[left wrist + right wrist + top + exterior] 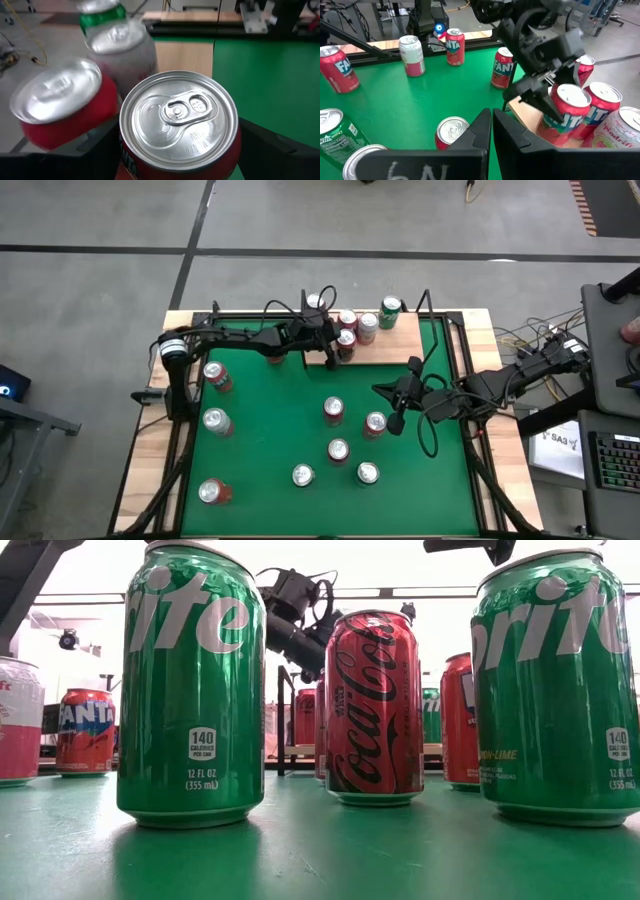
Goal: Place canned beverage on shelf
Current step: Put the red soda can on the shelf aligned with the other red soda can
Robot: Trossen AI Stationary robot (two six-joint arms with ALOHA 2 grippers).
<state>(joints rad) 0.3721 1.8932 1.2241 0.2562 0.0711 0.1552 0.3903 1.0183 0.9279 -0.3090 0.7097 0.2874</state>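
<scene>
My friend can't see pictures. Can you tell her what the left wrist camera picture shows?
Between the left gripper's open jaws is a red can seen from above, its silver top and pull tab filling the middle. Beside it stand another red can, a pale can and a green can on the wooden shelf, with green table beyond.

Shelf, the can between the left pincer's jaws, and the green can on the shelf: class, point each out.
shelf (385,352), high view, bare wooden board.
can between the left pincer's jaws, left wrist view, its silver lid.
green can (390,307), high view, its top.
</scene>
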